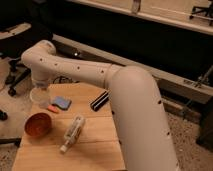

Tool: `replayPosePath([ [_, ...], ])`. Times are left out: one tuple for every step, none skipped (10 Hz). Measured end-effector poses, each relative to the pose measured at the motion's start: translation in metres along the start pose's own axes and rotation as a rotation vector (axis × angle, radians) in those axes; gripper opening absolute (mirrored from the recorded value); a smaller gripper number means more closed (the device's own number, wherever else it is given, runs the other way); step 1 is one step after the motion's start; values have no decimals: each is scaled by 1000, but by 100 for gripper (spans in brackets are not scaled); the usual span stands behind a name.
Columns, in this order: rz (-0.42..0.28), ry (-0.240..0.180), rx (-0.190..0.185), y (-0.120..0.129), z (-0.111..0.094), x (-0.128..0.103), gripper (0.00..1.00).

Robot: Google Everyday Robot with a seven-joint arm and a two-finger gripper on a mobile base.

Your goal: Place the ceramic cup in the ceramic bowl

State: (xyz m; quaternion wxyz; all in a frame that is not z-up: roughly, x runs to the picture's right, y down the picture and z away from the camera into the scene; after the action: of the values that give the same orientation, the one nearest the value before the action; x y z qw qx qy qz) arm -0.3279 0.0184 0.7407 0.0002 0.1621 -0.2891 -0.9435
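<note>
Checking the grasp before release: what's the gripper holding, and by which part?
The gripper, above the table at its left side, holds the ceramic cup by its top.

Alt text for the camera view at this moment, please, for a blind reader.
The gripper of a white robot arm holds the ceramic cup in the air close to the ceramic bowl, which sits empty on the wooden table. A blue sponge, a black bar and a clear bottle lying on its side are also on the table.
</note>
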Motion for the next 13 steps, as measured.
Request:
replayPosePath([
  [-8, -4, 11, -4, 7, -1, 0],
  [-22, -5, 21, -8, 13, 2, 0],
  [-43, -6, 36, -14, 19, 7, 0],
  [-67, -7, 48, -20, 23, 13, 0],
  [-108, -13, 64, -29, 29, 22, 0],
  [-142, -20, 77, -36, 36, 29, 0],
  [-178, -32, 94, -43, 45, 34, 0],
  [-205, -48, 107, -48, 55, 34, 0],
  [-227, -67, 122, -54, 67, 31, 0],
  [-239, -81, 137, -58, 77, 29, 4],
  [-242, -92, 152, -61, 88, 29, 13],
  [-231, -96, 158, -60, 95, 28, 22],
  [-205, -94, 163, -56, 99, 28, 33],
])
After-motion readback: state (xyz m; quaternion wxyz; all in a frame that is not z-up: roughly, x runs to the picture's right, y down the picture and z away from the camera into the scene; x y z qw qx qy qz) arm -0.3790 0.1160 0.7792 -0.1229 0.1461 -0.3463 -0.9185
